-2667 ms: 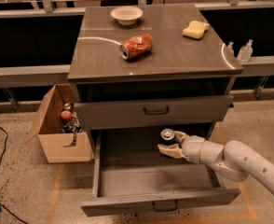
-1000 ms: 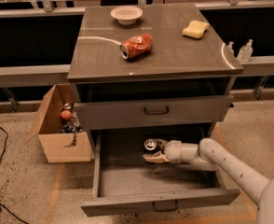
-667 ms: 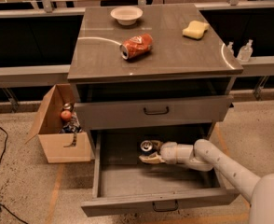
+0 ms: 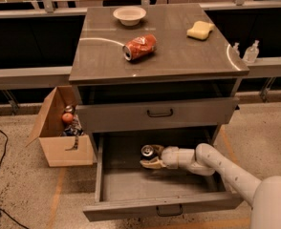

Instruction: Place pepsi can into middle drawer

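The middle drawer (image 4: pixel 131 185) is pulled open at the bottom of the grey cabinet, its flat grey floor showing. The pepsi can (image 4: pixel 148 152) stands upright inside it near the back, silver top up; its dark body is mostly hidden. My gripper (image 4: pixel 151 158) reaches in from the right along the white arm and is opening around the can, with a tan finger (image 4: pixel 151 164) showing in front of it. Whether the can rests on the drawer floor cannot be told.
On the cabinet top lie a dented orange-red can (image 4: pixel 140 46), a white bowl (image 4: pixel 129 15) and a yellow sponge (image 4: pixel 200 30). The drawer above (image 4: pixel 155 113) is shut. A cardboard box (image 4: pixel 59 128) with items stands at the left. Two small bottles (image 4: pixel 251 51) stand at the right.
The gripper has carried the can leftward and deeper into the open drawer, from the right side toward the middle back. Nothing else has moved.
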Controlling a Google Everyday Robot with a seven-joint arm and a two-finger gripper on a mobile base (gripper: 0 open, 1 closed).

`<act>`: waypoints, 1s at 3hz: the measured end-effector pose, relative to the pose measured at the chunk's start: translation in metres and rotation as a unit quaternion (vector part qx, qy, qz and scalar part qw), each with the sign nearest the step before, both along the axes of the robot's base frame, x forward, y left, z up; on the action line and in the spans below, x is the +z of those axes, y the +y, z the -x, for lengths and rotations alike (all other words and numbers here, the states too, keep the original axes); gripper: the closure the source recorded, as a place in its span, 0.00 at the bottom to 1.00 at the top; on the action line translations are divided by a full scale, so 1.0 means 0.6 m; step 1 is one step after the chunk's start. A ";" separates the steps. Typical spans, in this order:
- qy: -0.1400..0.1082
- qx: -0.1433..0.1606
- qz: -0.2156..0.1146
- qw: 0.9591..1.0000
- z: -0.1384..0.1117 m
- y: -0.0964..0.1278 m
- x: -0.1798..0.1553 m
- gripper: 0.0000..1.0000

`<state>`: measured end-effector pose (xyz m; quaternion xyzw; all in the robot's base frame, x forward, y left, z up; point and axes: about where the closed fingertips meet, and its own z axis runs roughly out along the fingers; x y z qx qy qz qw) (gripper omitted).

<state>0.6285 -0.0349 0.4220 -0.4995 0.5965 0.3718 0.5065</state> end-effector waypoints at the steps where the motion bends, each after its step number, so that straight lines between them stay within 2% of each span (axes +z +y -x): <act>1: 0.005 0.003 0.004 1.000 0.004 0.002 -0.004 0.32; 2: 0.015 -0.001 0.009 1.000 0.010 0.001 -0.007 0.10; 3: 0.024 -0.011 0.016 1.000 0.020 -0.004 0.001 0.00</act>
